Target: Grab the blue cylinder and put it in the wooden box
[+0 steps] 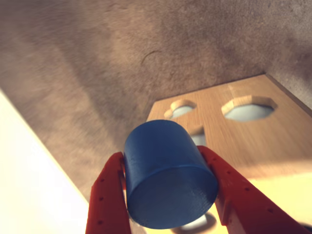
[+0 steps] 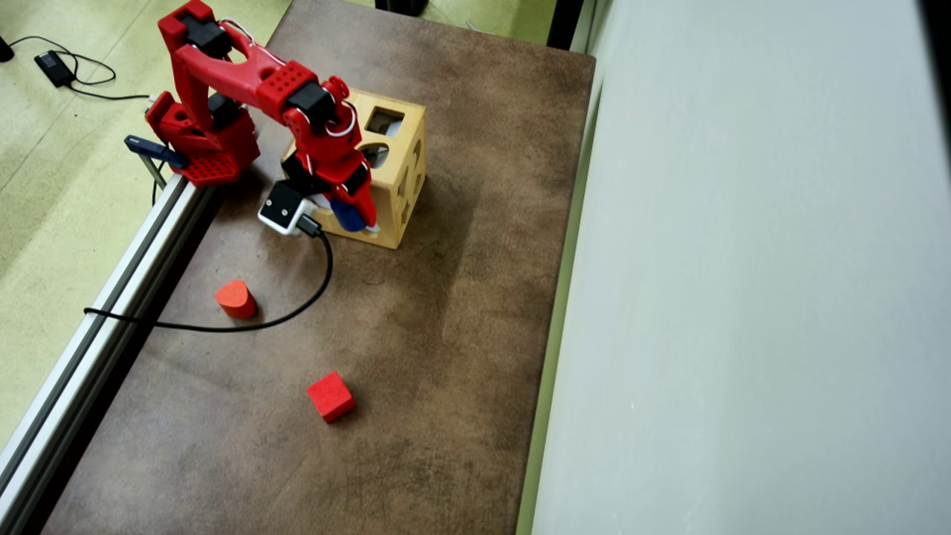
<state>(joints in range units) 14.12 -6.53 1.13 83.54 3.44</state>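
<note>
The pincer is clamped on the blue cylinder, one red finger pressed to each curved side. In the wrist view the cylinder's flat round end faces the camera and its axis runs away from the lens toward the wooden box, tipped slightly upward. It is short and stubby, about as long as it is wide, with a smooth matte blue skin and a faint sheen along the rim of the end face.

The box lies just beyond and below the cylinder — pale, fine-grained wood with a flat side face cut through by an octagonal hole and a rounded, lobed one. Part of a further opening shows behind the cylinder.

In the overhead view the pincer holds the cylinder at the near side of the wooden box, whose side faces also carry cut-outs. The table is a mottled brown, leathery-looking surface. Well clear of the box toward the near edge sit a red teardrop-topped block and, farther still, a red cube — both plain, matte and sharp-edged. A black cable curves across the table from the wrist camera.
</note>
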